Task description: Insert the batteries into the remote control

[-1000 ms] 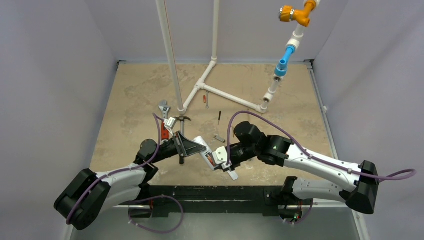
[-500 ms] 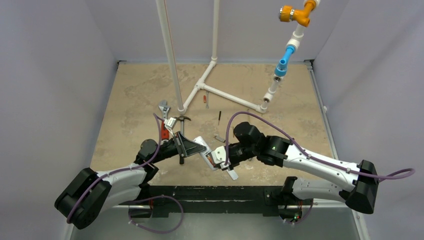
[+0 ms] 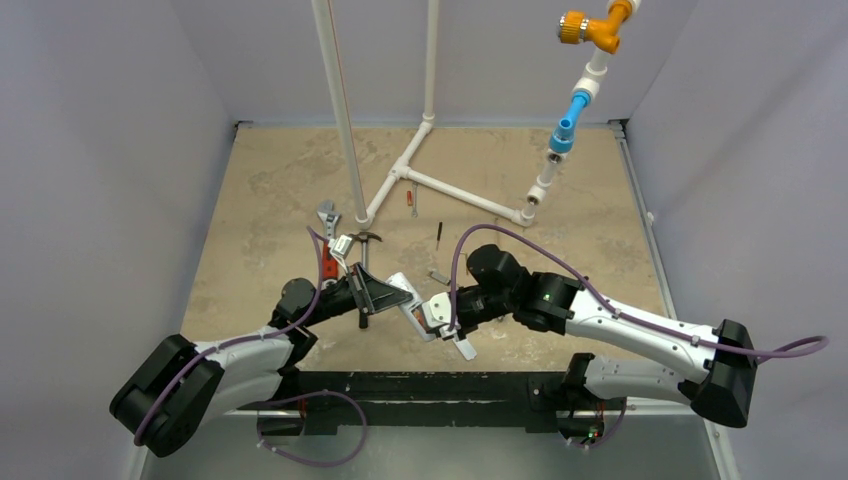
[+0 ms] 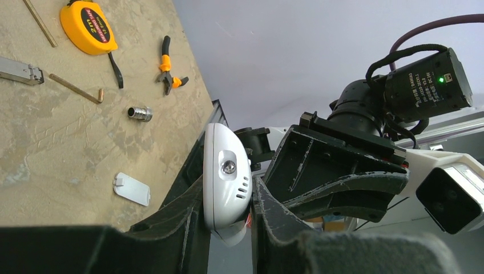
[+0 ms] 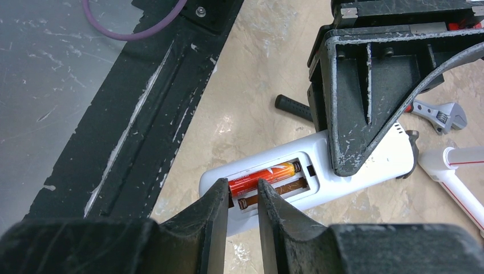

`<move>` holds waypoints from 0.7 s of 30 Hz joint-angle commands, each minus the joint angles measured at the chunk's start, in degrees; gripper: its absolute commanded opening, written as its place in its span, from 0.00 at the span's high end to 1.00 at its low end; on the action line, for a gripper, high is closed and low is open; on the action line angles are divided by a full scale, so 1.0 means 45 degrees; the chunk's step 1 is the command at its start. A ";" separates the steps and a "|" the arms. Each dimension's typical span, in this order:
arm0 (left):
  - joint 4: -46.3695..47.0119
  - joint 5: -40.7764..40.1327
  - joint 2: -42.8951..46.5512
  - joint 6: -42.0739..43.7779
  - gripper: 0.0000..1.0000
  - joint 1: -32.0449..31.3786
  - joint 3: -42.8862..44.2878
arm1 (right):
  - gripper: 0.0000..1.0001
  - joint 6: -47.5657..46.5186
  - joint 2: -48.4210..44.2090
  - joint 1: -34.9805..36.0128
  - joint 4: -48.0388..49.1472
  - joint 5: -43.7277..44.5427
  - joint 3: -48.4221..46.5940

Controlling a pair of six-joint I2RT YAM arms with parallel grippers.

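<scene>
The remote control (image 5: pixel 322 185) is held above the table (image 5: pixel 257 103), clamped between the closed left gripper (image 4: pixel 228 194) with its recess exposed. One battery (image 5: pixel 265 173) lies in the recess. The right gripper (image 5: pixel 242 191) is narrowly parted at its end; whether it grips cannot be told.
</scene>
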State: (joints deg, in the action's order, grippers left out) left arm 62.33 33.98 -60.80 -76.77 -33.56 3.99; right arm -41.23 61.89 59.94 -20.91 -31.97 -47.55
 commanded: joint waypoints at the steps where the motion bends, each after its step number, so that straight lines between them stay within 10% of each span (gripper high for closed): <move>1: 0.1096 -0.0099 -0.0003 0.0196 1.00 -0.0086 -0.0027 | 0.78 -0.0212 0.0213 -0.0039 0.0412 0.0307 -0.0069; 21: 0.0551 -0.0232 -0.0062 0.0645 1.00 -0.0175 -0.0010 | 0.79 0.0231 0.0678 -0.0056 0.0091 -0.0633 -0.0783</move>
State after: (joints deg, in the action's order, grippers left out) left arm 61.52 33.65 -61.28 -75.24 -33.56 3.84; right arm -40.84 63.96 59.92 -21.08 -32.71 -47.97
